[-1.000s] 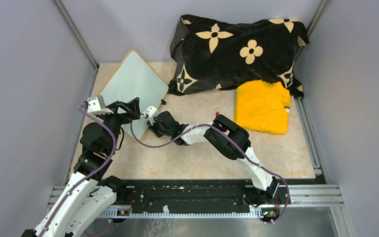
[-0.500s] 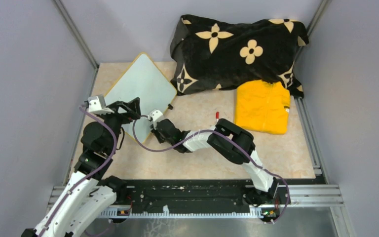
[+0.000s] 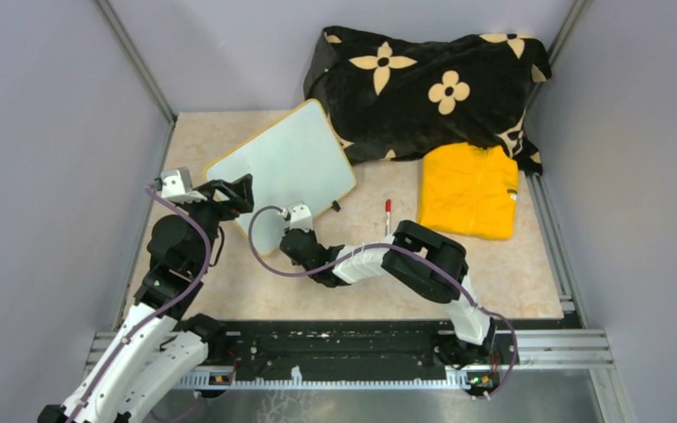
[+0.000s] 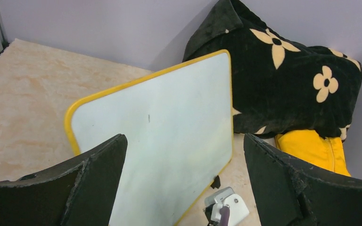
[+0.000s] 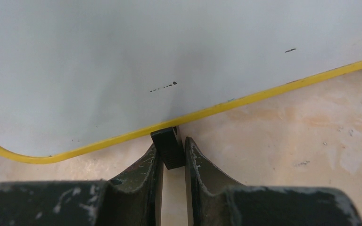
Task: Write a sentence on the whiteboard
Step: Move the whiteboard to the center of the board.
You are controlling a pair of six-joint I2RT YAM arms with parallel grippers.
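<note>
— White boards, how many?
— One whiteboard (image 3: 282, 163), far-left on the table (image 3: 494, 273). Right hand (image 5: 170, 147) pinches one black foot (image 5: 166, 139) of two; left hand (image 4: 184, 155) gapes wide. One red marker (image 3: 387, 214) lies apart.

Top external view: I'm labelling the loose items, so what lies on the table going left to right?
In order: whiteboard → marker pen → folded yellow garment. The black floral blanket stretches behind several of these, so it has no clear place.

The whiteboard (image 3: 282, 163) looks glossy and smooth, the blanket (image 3: 423, 79) plush, the tabletop (image 3: 511, 273) matt.
</note>
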